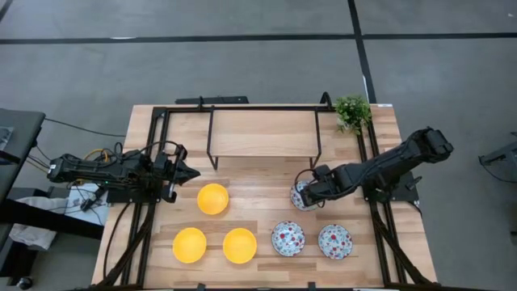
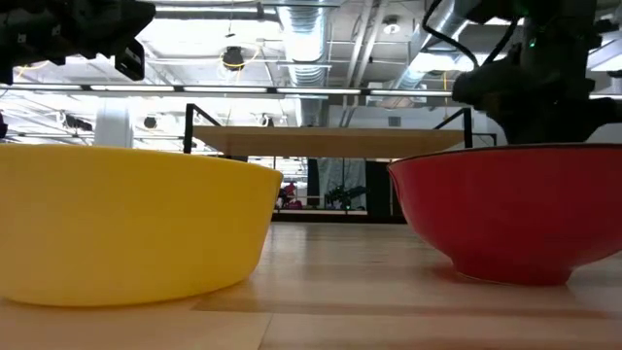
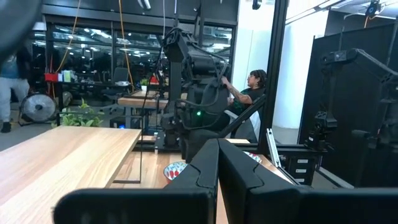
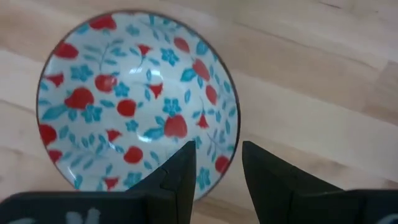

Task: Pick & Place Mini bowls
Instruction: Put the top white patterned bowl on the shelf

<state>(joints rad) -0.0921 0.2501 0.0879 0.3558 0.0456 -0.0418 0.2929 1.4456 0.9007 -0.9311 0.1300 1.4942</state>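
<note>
While left arm waits, right gripper (image 4: 216,167) seemingly straddling patterned bowl (image 4: 134,102) rim

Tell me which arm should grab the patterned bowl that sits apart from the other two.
Right. The right gripper hangs directly over that patterned bowl, fingers apart astride its rim. The left gripper is shut, waiting at the table's left side near the yellow bowls, far from it.
</note>
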